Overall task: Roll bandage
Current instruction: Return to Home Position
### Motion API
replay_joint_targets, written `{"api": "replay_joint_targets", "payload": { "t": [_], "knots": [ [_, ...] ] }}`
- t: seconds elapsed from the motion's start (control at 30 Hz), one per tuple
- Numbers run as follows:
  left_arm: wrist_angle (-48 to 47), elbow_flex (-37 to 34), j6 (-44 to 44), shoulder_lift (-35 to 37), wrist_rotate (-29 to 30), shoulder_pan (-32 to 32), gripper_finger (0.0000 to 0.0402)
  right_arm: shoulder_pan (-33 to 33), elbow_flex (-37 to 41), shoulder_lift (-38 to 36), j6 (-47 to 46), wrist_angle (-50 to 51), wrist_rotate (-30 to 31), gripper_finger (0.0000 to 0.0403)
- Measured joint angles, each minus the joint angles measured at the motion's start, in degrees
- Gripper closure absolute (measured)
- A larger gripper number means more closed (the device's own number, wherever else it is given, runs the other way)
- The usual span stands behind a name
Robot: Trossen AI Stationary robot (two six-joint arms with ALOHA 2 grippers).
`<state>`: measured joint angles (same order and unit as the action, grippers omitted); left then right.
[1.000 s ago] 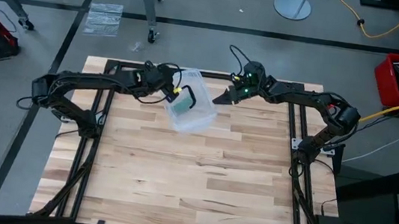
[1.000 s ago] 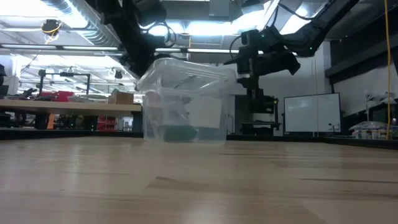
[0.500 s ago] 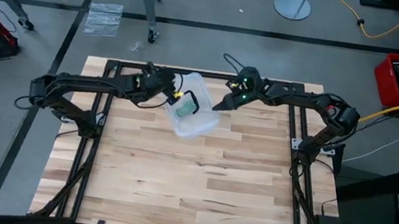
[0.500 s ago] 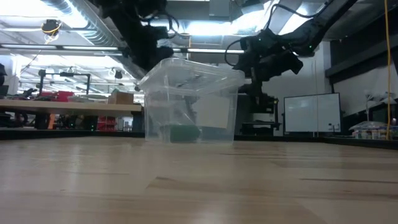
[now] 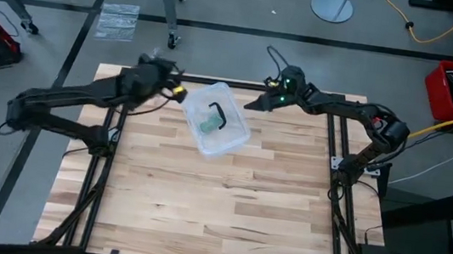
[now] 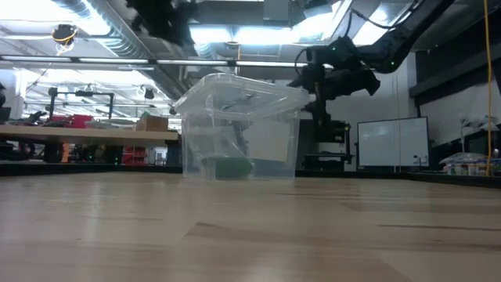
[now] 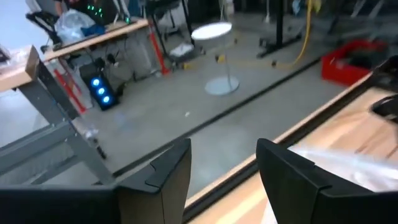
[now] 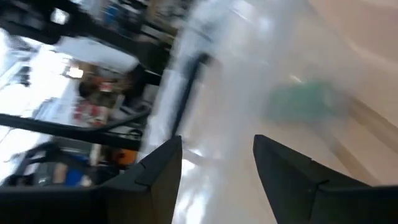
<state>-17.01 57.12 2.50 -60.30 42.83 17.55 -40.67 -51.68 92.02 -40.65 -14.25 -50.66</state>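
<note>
The green bandage [image 5: 207,125] is a small roll lying on the floor of a clear plastic box [image 5: 229,140], which has a black handle [image 5: 221,113] on its lid. The box stands on the table near the far edge. The roll shows through the box wall in the low view [image 6: 232,166] and, blurred, in the right wrist view [image 8: 305,102]. My left gripper [image 5: 177,90] [image 7: 221,152] is open and empty, left of the box and above the table. My right gripper [image 5: 255,105] [image 8: 217,146] is open and empty, just right of the box's far corner.
The table's far edge with its black frame rail [image 5: 240,84] runs just behind the box. Bare wooden tabletop [image 5: 218,203] stretches from the box toward the near edge. Beyond the far edge are the floor and a metal cart leg [image 5: 171,35].
My left gripper has drawn back from the box toward the table's left edge and risen out of the low view's middle. The box, turned a little, still stands flat on the table with its lid and handle up.
</note>
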Motion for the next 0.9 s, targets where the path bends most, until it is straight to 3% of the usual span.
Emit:
{"api": "replay_joint_targets", "payload": {
  "t": [0.27,0.47,0.77,0.9],
  "knots": [
    [-4.8,0.1,-4.4,14.9,-0.1,-3.2,0.0226,-3.3,0.0,-4.5,-8.8,-13.8,-9.2,0.0201],
    [-17.8,0.1,-1.6,24.3,-1.4,-6.3,0.0226,-5.3,0.0,-10.8,-15.7,-14.9,-11.9,0.0201],
    [-41.3,0.1,14.2,33.3,-17.0,-8.4,0.0226,-5.1,0.0,-19.2,-16.3,-14.3,-13.4,0.0201],
    [-47.2,-1.9,18.4,34.9,-20.9,-8.7,0.0226,-5.1,0.0,-23.4,-14.3,-14.2,-13.0,0.0201]
  ]
}}
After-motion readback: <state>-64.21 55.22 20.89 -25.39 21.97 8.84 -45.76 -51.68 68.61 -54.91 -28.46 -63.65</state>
